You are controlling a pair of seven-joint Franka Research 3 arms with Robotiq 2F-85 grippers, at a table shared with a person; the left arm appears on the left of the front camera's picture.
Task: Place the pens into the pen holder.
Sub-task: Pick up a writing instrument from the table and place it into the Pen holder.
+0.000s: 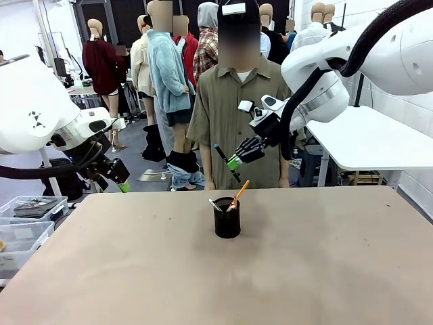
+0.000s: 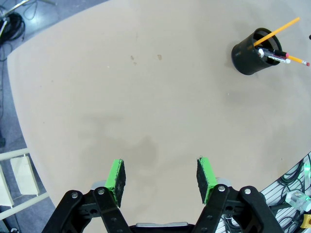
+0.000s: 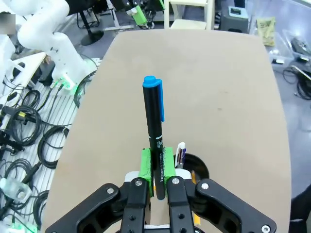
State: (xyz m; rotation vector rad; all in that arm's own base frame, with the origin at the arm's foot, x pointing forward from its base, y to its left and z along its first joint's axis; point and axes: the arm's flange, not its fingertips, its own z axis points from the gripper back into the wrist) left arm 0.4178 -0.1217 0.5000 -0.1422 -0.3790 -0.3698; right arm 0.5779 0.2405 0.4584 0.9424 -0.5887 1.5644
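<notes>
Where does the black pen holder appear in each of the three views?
Front view: pen holder at table centre, below the right gripper.
Left wrist view: upper right corner.
Right wrist view: bottom centre, mostly hidden behind the gripper.
Shared landmark: the yellow-orange pencil standing in it.

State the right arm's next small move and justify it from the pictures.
Probably lower the right claw toward the pen holder. It grips the dark pen above the cup, which already holds the pencil and silver-white pen.
</notes>
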